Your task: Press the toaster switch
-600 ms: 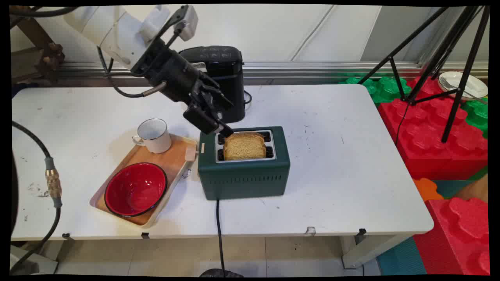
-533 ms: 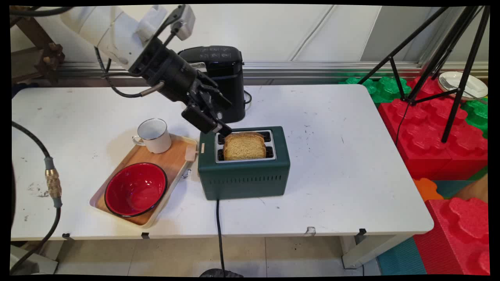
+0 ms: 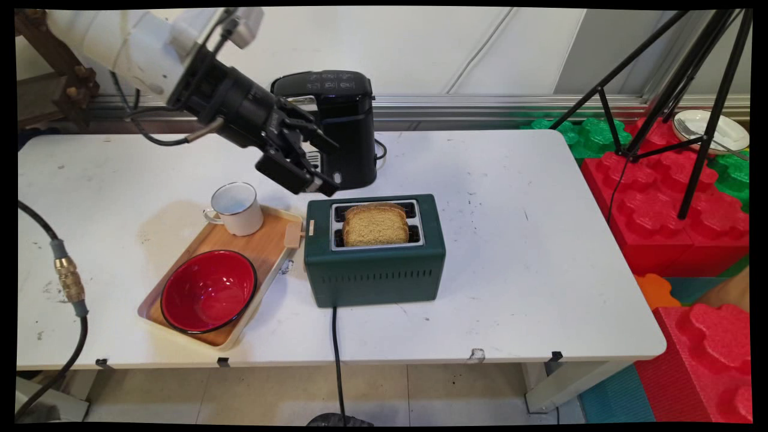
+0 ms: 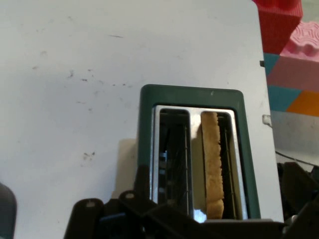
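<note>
A dark green two-slot toaster stands mid-table with one slice of brown bread upright in its near slot. My black gripper hangs open and empty above and to the left of the toaster's far left corner, in front of a black coffee machine. It touches nothing. The hand view looks down on the toaster. There the bread fills the right slot, the left slot is empty, and my fingers stand wide apart at the bottom edge.
A wooden tray left of the toaster holds a red bowl and a white mug. The toaster's black cord drops over the near edge. A black tripod and red and green foam blocks stand to the right.
The gripper has lifted up and to the left, away from the toaster's far left corner where it hovered by the bread. The bread and toaster have not moved.
</note>
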Robot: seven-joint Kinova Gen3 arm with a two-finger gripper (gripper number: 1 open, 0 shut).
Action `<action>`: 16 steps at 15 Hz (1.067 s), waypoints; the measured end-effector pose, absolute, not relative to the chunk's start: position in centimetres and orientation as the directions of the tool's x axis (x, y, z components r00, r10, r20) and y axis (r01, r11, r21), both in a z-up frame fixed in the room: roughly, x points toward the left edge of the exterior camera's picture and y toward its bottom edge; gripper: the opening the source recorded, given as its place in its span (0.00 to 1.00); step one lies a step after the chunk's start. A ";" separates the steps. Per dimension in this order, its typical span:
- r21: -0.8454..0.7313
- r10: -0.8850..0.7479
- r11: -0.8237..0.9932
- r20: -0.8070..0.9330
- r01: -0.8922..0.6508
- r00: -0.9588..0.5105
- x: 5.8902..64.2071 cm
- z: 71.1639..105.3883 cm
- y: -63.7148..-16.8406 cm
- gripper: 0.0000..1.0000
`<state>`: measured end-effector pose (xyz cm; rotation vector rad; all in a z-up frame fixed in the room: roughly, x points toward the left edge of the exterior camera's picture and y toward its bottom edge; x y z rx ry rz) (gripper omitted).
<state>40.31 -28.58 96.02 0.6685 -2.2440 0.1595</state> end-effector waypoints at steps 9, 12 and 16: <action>0.072 -0.419 0.836 0.724 -0.544 -0.548 44.9 96.0 -26.3 1.00; 0.065 -0.420 0.838 0.711 -0.542 -0.564 45.7 95.6 -25.9 1.00; 0.063 -0.431 0.838 0.685 -0.541 -0.587 46.1 95.1 -25.4 1.00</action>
